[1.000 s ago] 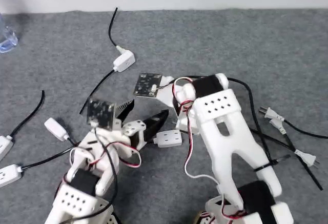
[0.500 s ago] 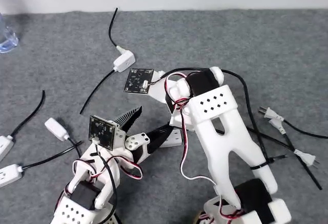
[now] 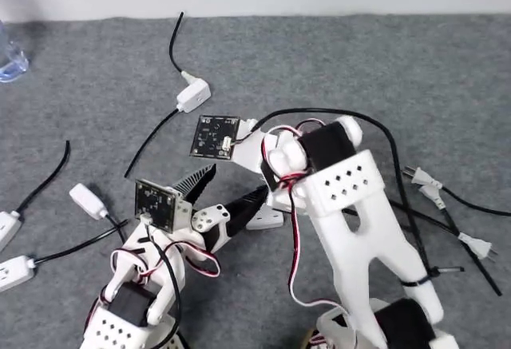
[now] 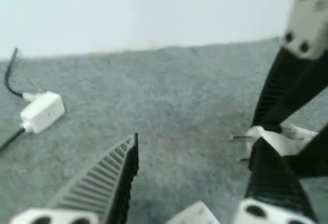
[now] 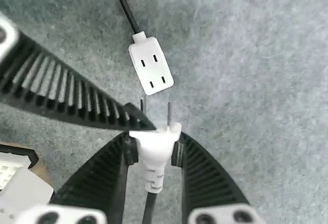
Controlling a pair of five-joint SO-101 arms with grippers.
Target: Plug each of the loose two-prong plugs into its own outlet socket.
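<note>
— What carried it all?
— A grey carpeted bench (image 3: pixel 335 69). The right arm (image 3: pixel 359 221) was the biggest thing on it, bent over the middle. The left arm (image 3: pixel 144 285) stood nearer, to its left.

— And the pincers?
— The right pincer (image 5: pixel 154 138) was pinching a white two-prong plug (image 5: pixel 152 155) by its body. The prongs pointed at a white outlet socket (image 5: pixel 150 67) lying flat on the bench just ahead, not touching it. The left pincer (image 4: pixel 197 144) was spread wide, and one ribbed finger (image 5: pixel 66 98) crossed just in front of a prong.

— Where did that socket lie?
— Near the middle of the bench, between the two arms, just beside the left pincer's right finger.

— And the smaller things?
— A white socket with a plug (image 3: pixel 194 93) already in it lay far and left of centre. Two spare sockets (image 3: pixel 16 271) sat at the left edge. Some loose plugs (image 3: pixel 477 245) on thin cords lay well apart at the right.
</note>
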